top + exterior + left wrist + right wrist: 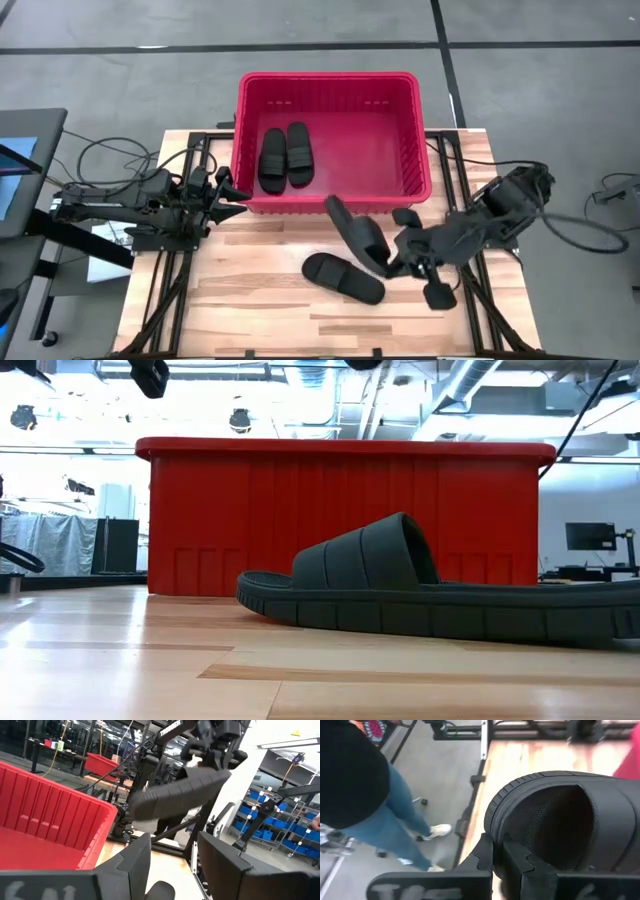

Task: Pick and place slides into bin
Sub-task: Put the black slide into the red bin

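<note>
The red bin [330, 135] stands at the table's far middle, with two black slides [285, 155] lying side by side on its floor at the left. A third slide [343, 278] lies sole-down on the table in front of the bin and also shows in the low view [400, 585]. My right gripper [393, 262] is shut on the fourth slide [357, 232], held in the air just in front of the bin's front wall. My left gripper [232, 200] is open and empty by the bin's front left corner. My right gripper pinches the sole's rim at one end of the slide [492, 827] between its two fingers, one finger on the footbed [517, 865] and one on the outer side. The fingers come from the table's right. The slide is lifted clear and tilted, its free end [335, 205] toward the bin.
The bin's right half [380, 140] holds nothing. Bare wood [230, 300] lies left of and in front of the slide on the table. A person in jeans [395, 820] stands on the floor beside the table. Cables [110, 155] run behind the left arm.
</note>
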